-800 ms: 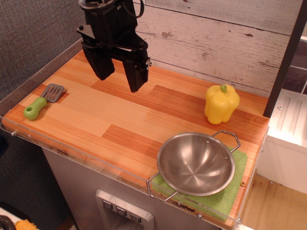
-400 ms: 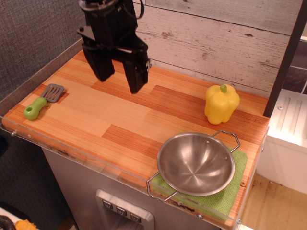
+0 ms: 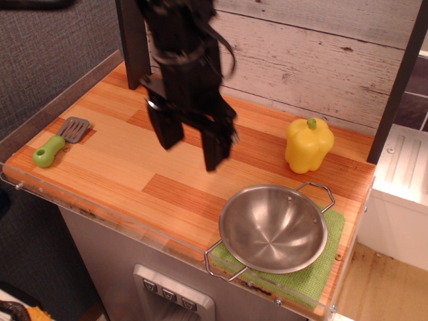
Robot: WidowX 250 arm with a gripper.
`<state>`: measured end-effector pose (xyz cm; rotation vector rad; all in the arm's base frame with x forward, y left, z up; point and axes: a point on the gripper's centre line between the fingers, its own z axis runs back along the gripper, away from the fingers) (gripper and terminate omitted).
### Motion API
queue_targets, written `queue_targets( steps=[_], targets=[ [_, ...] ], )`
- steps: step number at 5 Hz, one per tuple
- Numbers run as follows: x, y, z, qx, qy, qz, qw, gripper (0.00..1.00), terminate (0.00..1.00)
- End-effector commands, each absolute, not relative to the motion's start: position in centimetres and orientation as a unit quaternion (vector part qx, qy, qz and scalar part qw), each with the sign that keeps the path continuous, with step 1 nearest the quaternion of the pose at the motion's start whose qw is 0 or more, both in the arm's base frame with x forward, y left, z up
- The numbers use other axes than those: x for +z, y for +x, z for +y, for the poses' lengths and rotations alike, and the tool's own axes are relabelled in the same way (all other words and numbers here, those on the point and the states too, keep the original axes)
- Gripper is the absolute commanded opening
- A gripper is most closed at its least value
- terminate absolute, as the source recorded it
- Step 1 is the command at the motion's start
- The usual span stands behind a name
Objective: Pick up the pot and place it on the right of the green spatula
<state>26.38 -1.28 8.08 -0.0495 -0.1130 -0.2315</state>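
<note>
Clearly nothing is held: the gripper (image 3: 191, 150) hangs over the middle of the bench (image 3: 134, 167), jaws spread apart. The pot (image 3: 273, 228) rests on a green cloth (image 3: 314, 271) at the front right corner, well apart from the green spatula (image 3: 59, 140) near the left edge, so a long carry awaits.

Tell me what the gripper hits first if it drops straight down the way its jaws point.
Probably bare wooden tabletop. The open gripper points down left of the pot, though depth is hard to judge.
</note>
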Motion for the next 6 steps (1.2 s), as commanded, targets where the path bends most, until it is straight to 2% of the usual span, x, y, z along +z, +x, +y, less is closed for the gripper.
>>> queue_targets(
  steps=[1,3,4,6],
  targets=[
    [5.2,26.9,-3.6,-0.15,0.001,-0.036,0.988,1.0,0.0],
    [3.1,27.1,-4.7,-0.157,0.011,-0.012,0.987,1.0,0.0],
    [2.7,27.1,-5.0,-0.154,0.01,-0.013,0.988,0.0,0.0],
    [2.7,26.9,-5.1,-0.155,0.008,-0.014,0.988,0.0,0.0]
  ],
)
